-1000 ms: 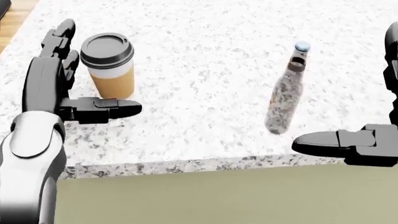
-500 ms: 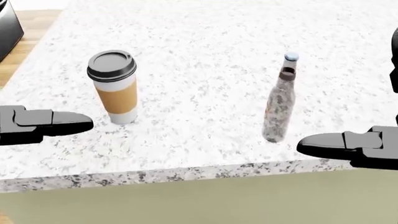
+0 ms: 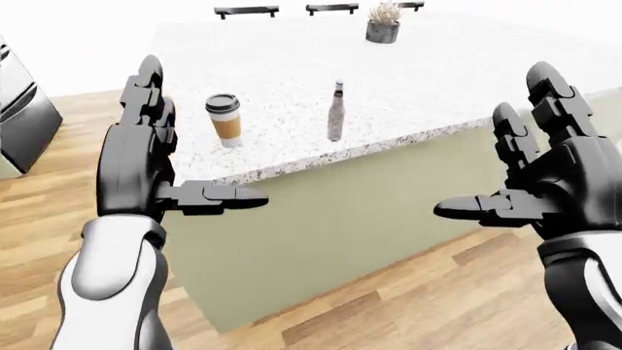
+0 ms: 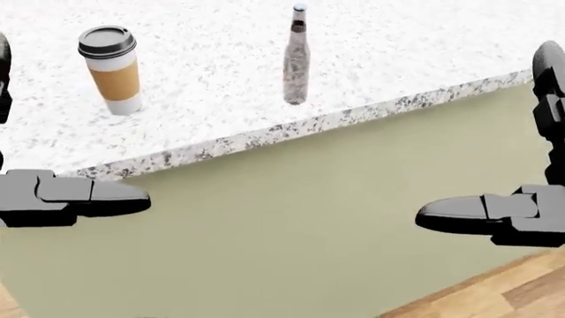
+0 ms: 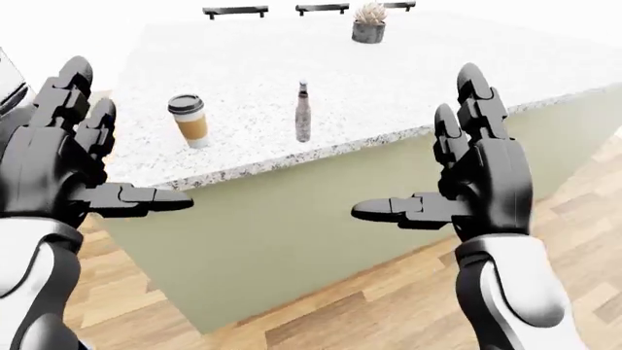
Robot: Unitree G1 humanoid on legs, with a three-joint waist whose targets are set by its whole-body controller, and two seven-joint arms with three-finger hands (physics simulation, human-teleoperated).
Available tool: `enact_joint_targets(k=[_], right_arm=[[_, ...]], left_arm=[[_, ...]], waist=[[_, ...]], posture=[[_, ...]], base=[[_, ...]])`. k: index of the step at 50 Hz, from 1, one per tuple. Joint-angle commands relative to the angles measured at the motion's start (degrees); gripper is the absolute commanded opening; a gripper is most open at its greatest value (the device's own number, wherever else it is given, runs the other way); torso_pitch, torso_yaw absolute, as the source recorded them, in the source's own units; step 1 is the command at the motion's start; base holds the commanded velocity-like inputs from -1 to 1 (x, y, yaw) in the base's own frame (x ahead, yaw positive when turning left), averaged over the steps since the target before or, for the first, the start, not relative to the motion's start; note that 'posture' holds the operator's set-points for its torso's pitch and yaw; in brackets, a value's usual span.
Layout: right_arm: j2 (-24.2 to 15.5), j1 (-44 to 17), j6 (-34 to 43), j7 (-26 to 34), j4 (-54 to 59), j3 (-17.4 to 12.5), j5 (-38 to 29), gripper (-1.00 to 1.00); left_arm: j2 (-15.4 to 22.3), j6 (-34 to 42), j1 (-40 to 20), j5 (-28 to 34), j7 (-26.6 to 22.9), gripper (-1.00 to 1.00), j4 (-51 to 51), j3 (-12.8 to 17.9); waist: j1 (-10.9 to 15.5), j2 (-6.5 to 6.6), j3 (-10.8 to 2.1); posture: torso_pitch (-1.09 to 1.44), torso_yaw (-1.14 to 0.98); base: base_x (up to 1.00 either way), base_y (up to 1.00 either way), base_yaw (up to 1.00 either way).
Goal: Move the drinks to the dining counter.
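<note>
Speckled stone bench [image 3: 418,80] carries a lidded coffee cup [image 3: 224,119] and, to its right in the left-eye view, an upright bottle [image 3: 336,111], both near the bench's lower edge and well apart. Left hand [image 3: 146,157] and right hand [image 5: 476,179] are raised below the bench edge, fingers [image 5: 469,95] spread open, holding nothing. A potted plant [image 3: 384,22] stands near the bench's top edge. Wood floor [image 3: 408,292] lies below.

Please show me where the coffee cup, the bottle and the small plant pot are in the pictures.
coffee cup [image 3: 225,125]: left-eye view, on its brown sleeve.
bottle [image 3: 336,120]: left-eye view, on the middle of its body.
plant pot [image 3: 383,32]: left-eye view, on the dark pot's wall.
</note>
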Motion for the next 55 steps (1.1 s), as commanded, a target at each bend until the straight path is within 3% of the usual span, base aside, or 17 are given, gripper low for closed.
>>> enact_joint_targets(k=[1, 6, 8, 9, 12, 19, 21, 33, 35, 36, 37, 40, 48, 49, 50, 51, 55], right_arm=[[-0.64, -1.12, -1.59, -0.66, -0.89, -0.15, 0.58, 1.00], [-0.79, -1.72, -0.85, -1.95, -1.39, -0.21, 2.15, 1.00], [-1.28, -1.87, -0.52, -2.64, -1.60, -0.70, 3.22, 1.00], [-1.43, -1.89, -0.46, -2.93, -1.64, -0.83, 3.62, 1.00], [-1.68, -1.73, -0.66, -3.82, -1.64, -0.91, 4.29, 1.00], [-2.87, -1.49, -0.71, -5.33, -1.65, -0.83, 6.23, 1.00], [-2.90, -0.87, -1.27, -5.16, -1.58, -0.82, 6.10, 1.00], [-3.33, -0.22, -2.30, -5.71, -1.65, 0.55, 5.76, 1.00], [-3.26, 0.21, -2.73, -5.67, -1.65, 0.82, 5.47, 1.00], [-3.18, 0.21, -2.75, -5.56, -1.65, 0.87, 5.32, 1.00], [-2.98, 0.43, -3.04, -5.24, -1.65, 0.89, 5.04, 1.00], [-2.15, 1.35, -4.30, -4.11, -1.20, 1.96, 2.95, 1.00], [-1.11, 0.97, -3.49, -2.06, -1.59, 1.48, 0.75, 1.00], [-0.87, 0.96, -3.43, -1.72, -1.59, 1.50, 0.61, 1.00], [-0.65, 0.92, -3.67, -1.45, -1.64, 1.51, 0.85, 1.00], [-1.11, 1.13, -3.92, -1.59, -1.65, 2.15, 0.07, 1.00], [-1.26, 1.32, -4.21, -0.71, -1.57, 3.02, -2.71, 1.00]], left_arm=[[0.20, -1.71, -1.03, 0.75, -0.10, 1.00, -1.11, 0.18], [0.24, -0.43, -1.49, 1.30, -0.81, 1.00, -2.05, 0.12], [0.42, 0.01, -1.84, 1.51, -1.10, 1.00, -2.29, 0.21], [0.46, 0.18, -1.92, 1.60, -1.19, 1.00, -2.44, 0.19], [0.29, -0.45, -1.41, 1.93, -1.35, 1.00, -2.36, 0.00], [0.71, 0.63, -2.48, 2.59, -2.19, 1.00, -2.67, 0.09], [0.51, 0.25, -2.45, 2.72, -2.16, 1.00, -2.39, -0.10], [-0.02, -0.26, -1.78, 3.25, -2.74, 1.00, -3.12, -0.58], [-0.15, -0.52, -1.60, 3.33, -2.83, 1.00, -3.03, -0.53], [-0.27, -1.10, -1.34, 3.29, -2.86, 1.00, -2.67, -0.34], [-0.39, -1.54, -0.84, 3.34, -2.85, 1.00, -2.63, -0.50], [-0.75, -3.24, -0.24, 3.44, -2.77, 1.00, -1.32, -0.64], [-1.14, -3.69, -0.17, 4.00, -2.68, 1.00, -0.95, -1.13], [-1.15, -3.53, -0.21, 4.07, -2.76, 1.00, -1.05, -1.11], [-1.14, -3.29, -0.35, 4.20, -2.76, 1.00, -1.15, -1.14], [-1.20, -3.63, -0.38, 4.33, -2.59, 1.00, -0.74, -0.91], [-1.29, -3.67, -0.36, 4.21, -2.55, 1.00, -0.60, -0.66]], waist=[[-0.01, 0.08, -0.69], [-0.04, -3.72, -0.78], [-1.10, -8.51, -2.89], [-1.16, -5.51, -0.98], [-1.32, -3.45, -2.08], [-0.26, 0.88, 0.15], [0.07, 4.64, -0.65], [0.53, -2.69, -1.01], [0.22, -5.27, -1.56], [-0.58, -7.85, -2.72], [-0.61, -5.15, -1.29], [-1.32, -3.78, -2.11], [-0.05, 1.27, 0.02], [-0.02, 2.73, -0.22], [0.86, 5.86, -1.28], [2.31, 3.22, 0.63], [0.35, 2.39, -1.16]], posture=[[0.00, 0.00], [0.00, 0.00], [0.00, 0.00], [0.00, 0.00], [0.00, 0.00], [0.00, 0.00], [0.00, 0.00], [0.00, 0.00], [0.00, 0.00], [0.00, 0.00], [0.00, 0.00], [0.00, 0.00], [0.00, 0.00], [0.00, 0.00], [0.00, 0.00], [0.00, 0.00], [0.00, 0.00]], base=[[-0.18, 0.00, -1.00], [-0.16, 0.00, -1.00], [-0.16, 0.00, -1.00], [-0.16, 0.00, -1.00], [-0.16, 0.00, -1.00], [-0.16, 0.00, -1.00], [-0.16, 0.00, -1.00], [-0.15, 0.00, -1.00], [-0.12, 0.00, -1.00], [-0.13, 0.00, -1.00], [-0.13, 0.00, -1.00], [-0.12, 0.00, -1.00], [-0.12, 0.00, -1.00], [-0.10, 0.00, -1.00], [-0.08, 0.00, -0.65], [0.00, 0.00, 0.00], [0.00, 0.00, 0.00]])
